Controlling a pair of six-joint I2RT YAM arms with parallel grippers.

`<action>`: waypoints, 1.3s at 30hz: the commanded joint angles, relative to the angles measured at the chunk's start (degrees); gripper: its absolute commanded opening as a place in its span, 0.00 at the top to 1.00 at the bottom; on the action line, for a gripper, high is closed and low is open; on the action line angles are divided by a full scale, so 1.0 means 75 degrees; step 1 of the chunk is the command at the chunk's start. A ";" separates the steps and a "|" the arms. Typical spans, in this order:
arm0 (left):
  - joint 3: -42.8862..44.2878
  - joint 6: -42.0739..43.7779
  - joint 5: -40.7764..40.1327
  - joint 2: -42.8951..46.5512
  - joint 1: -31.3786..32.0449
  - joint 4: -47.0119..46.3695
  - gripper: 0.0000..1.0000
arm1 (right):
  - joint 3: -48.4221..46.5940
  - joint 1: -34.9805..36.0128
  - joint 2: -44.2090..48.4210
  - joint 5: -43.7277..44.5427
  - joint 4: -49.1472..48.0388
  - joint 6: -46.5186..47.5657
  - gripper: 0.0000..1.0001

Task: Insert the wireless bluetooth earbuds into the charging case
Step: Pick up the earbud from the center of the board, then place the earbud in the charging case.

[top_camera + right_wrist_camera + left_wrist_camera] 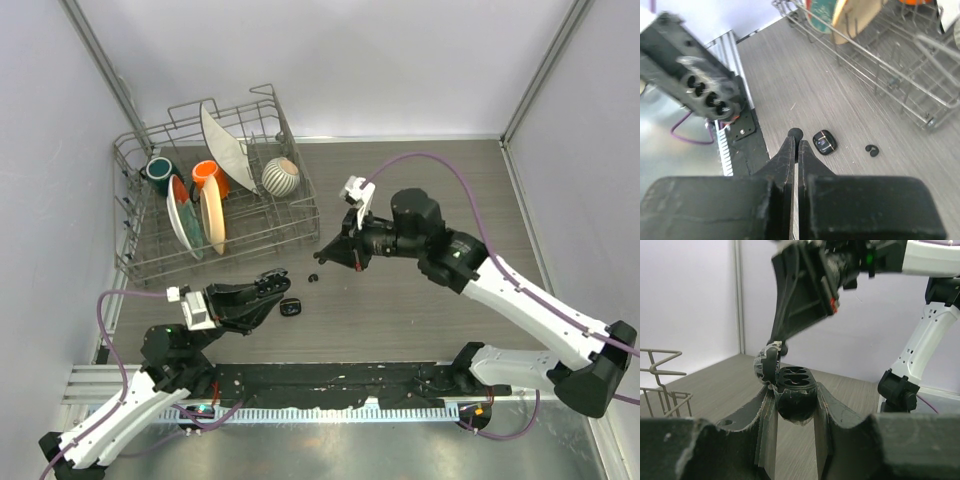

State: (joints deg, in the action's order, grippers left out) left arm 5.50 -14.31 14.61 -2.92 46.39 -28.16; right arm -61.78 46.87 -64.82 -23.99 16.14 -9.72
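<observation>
Charging case, rounded black shell hinged open, clamped in left gripper, right gripper pinched closed

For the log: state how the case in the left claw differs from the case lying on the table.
The held case is open, lid tipped back, two wells showing; the table case is shut. The held case is clamped in the left claw; the table case lies loose on the table. Both are black and rounded.
</observation>
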 commanded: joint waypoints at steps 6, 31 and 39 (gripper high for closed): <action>0.0380 -0.0037 0.0770 -0.0454 0.0014 -0.0475 1.00 | -0.2613 0.0406 -0.0135 -0.1992 0.2321 0.2232 0.99; 0.0615 -0.0835 0.2645 -0.2236 0.0025 -0.2526 1.00 | -0.4478 0.2539 -0.1659 -0.1243 0.3872 0.3956 0.99; 0.0673 -0.0917 0.2879 -0.2423 0.0014 -0.2678 1.00 | -0.4571 0.2668 -0.1846 -0.1103 0.3801 0.4119 0.99</action>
State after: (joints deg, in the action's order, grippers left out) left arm 7.77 -20.40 34.46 -20.40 46.39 -44.10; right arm -93.17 66.15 -78.04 -33.17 46.19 19.75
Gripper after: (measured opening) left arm 0.324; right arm 0.042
